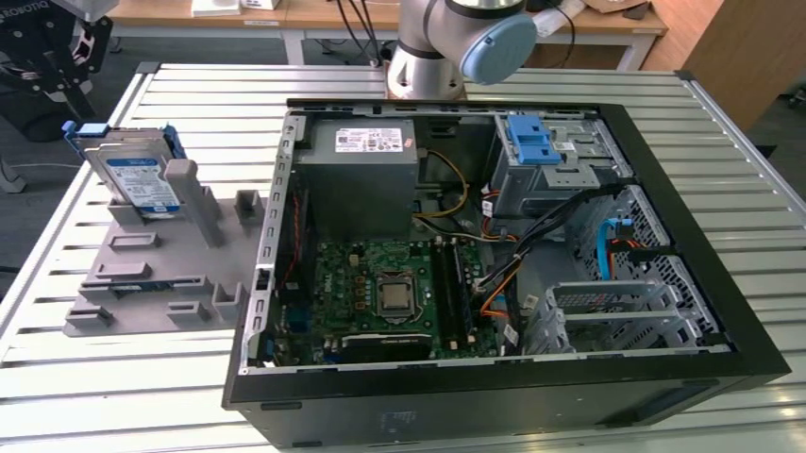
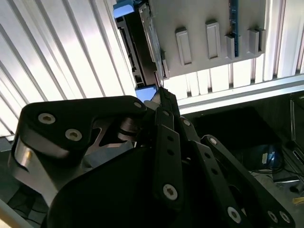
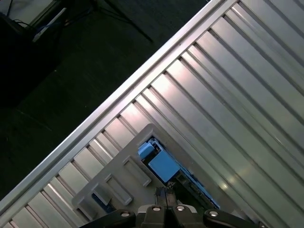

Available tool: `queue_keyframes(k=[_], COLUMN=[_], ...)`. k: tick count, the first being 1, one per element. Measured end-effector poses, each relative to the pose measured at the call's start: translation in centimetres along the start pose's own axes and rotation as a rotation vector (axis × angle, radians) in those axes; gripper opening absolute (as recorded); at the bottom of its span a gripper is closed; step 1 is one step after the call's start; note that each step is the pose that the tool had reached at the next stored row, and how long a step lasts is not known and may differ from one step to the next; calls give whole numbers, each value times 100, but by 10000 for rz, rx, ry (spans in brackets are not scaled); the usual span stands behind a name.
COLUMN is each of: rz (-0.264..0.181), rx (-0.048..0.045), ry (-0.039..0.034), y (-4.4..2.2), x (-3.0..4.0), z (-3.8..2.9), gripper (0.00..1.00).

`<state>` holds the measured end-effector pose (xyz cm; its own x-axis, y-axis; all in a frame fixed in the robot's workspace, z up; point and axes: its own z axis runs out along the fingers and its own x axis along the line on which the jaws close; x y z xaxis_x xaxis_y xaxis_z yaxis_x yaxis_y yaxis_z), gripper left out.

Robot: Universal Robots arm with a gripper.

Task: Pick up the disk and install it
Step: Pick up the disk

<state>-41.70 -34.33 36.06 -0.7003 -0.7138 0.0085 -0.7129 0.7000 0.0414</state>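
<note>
The disk [image 1: 136, 176] stands on edge in a grey slotted holder [image 1: 151, 274] at the exterior view's left, beside the open computer case [image 1: 504, 236]. It is silver-grey with a white-and-blue label and a blue frame. My black gripper [image 1: 53, 66] hangs above and just behind it, apart from it. In the second wrist view the fingertips [image 2: 160, 95] meet in a point over the disk's [image 2: 148, 42] thin edge and blue frame. In the first wrist view the gripper [image 3: 166, 194] sits close over the disk's blue end [image 3: 162, 165], with nothing between the fingers.
The case holds a motherboard [image 1: 391, 293], a grey power supply box [image 1: 365, 170], a drive cage with a blue latch [image 1: 535, 142] and an empty metal cage [image 1: 617, 311]. The ribbed metal table [image 1: 151, 396] ends close to the left of the holder [image 3: 118, 185]. The arm's base [image 1: 435, 57] stands at the back.
</note>
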Motion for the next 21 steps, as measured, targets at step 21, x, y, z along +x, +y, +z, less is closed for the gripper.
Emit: queue_keyframes(k=[21], rz=[-908], rx=[7], ry=[38], y=[0], x=[0], z=[0], gripper=[11])
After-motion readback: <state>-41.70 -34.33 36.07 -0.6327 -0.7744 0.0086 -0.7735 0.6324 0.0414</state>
